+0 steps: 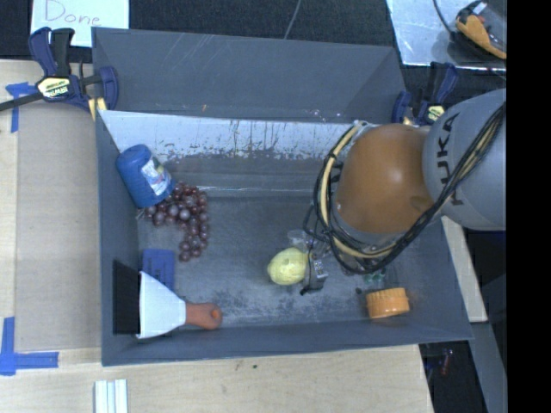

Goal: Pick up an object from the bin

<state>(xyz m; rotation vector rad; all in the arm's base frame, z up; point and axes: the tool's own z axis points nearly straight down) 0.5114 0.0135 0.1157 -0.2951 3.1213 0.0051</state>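
Yellow-green fruit (287, 268), round and lemon-like, on the bin floor a little right of centre, toward the near wall. That's the one to watch, because the gripper (312, 271) is down at floor level, hard against its right side. Touching or just beside? It looks like contact, but I can't swear to it. Whether the gripper is spread or closed I cannot tell either: its tip is a dark tangle under the wrist, and nothing shows the fruit clamped, so I'm not calling this a hold. Above it the big orange wrist cover (379, 183) hangs over the right half of the bin (258, 338).

Moving outward, a small orange cylinder (386, 302) lies by the front right corner, near the gripper but apart from it. Away to the left are a bunch of dark grapes (182, 218) and a blue can (142, 175) tilted at the back left. In the front left corner sits a white-and-black piece (153, 304) with an orange stub (204, 317) beside it.

My read is that this is the grasp step, with the lift not yet begun. The next move calls for getting centred on the fruit rather than beside it, since a round thing will roll from a one-sided push. Then it needs a firm close and a straight rise clear of the wall.
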